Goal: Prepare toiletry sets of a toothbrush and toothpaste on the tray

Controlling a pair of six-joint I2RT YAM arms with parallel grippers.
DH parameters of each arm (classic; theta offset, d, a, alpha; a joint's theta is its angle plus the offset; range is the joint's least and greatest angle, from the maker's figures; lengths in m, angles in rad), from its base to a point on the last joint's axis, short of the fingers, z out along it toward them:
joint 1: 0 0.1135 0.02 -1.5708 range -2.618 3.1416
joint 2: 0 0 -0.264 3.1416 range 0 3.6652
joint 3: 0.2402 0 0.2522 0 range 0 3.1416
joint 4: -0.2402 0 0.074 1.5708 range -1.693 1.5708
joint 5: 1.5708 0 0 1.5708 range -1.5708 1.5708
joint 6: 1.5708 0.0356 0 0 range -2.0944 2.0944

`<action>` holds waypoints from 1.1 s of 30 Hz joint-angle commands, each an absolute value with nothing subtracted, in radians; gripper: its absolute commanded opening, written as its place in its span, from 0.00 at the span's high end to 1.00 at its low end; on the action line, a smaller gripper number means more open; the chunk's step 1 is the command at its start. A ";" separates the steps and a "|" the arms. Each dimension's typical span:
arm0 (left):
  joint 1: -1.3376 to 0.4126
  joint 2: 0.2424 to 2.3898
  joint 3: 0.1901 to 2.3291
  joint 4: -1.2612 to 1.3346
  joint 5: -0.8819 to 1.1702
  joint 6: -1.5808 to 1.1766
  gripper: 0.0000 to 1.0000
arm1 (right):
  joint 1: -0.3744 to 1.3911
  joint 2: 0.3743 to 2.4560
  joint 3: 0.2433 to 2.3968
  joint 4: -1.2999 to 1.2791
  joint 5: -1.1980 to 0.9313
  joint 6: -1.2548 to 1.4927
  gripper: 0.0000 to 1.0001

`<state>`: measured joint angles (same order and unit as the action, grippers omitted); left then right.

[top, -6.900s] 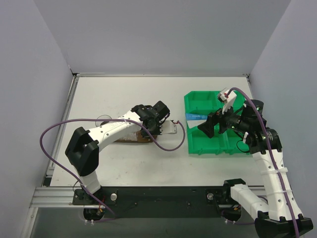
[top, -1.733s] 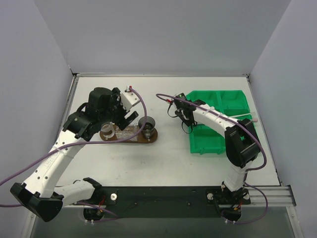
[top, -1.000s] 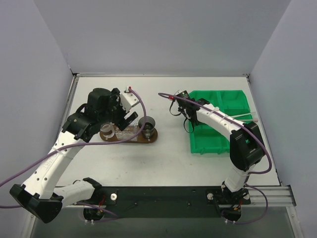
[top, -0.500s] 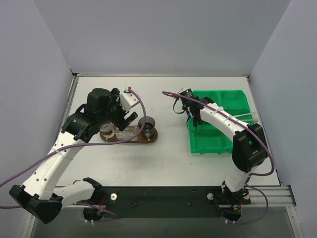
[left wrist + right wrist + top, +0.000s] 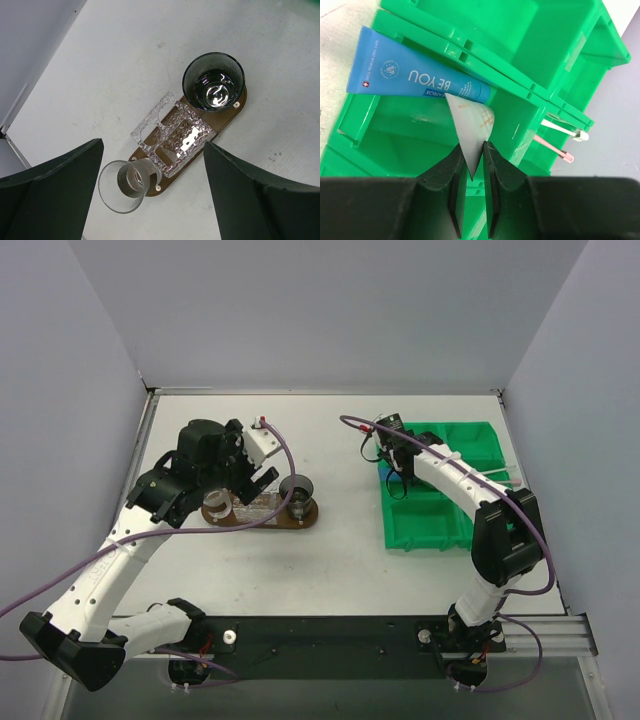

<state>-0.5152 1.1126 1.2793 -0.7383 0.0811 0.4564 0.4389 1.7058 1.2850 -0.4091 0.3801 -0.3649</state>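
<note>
White table (image 5: 300,570) enclosed by grey walls (image 5: 300,310). One clear cup, one smoky cup, textured clear dish (image 5: 175,137) carried on dark brown oval wooden tray (image 5: 224,119). Blue-and-white toothpaste tube (image 5: 415,77), pale pink toothbrush (image 5: 552,149) laid in green sectioned plastic bin (image 5: 530,30). Left gripper (image 5: 152,150) spread, empty; right gripper (image 5: 470,150) clamped on pale wedge (image 5: 470,117).

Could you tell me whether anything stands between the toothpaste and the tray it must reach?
Nothing shows on the table between toothpaste and tray. On the tray, cups stand at both ends, a clear dish fills the middle, and the open left gripper hovers above.

arms (image 5: 105,570): wht links, blk joints | cables (image 5: 347,420): purple | L hand (image 5: 152,144), R hand (image 5: 472,147): blk
</note>
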 commanded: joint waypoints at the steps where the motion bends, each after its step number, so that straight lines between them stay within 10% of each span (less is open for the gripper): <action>1: -0.511 1.098 1.278 -0.686 0.098 0.459 0.07 | 0.428 1.672 1.293 -0.448 0.364 -0.354 0.90; 33: -0.382 1.112 1.298 -0.542 0.115 0.258 0.08 | 0.403 1.306 1.505 -0.561 0.009 -0.186 1.00</action>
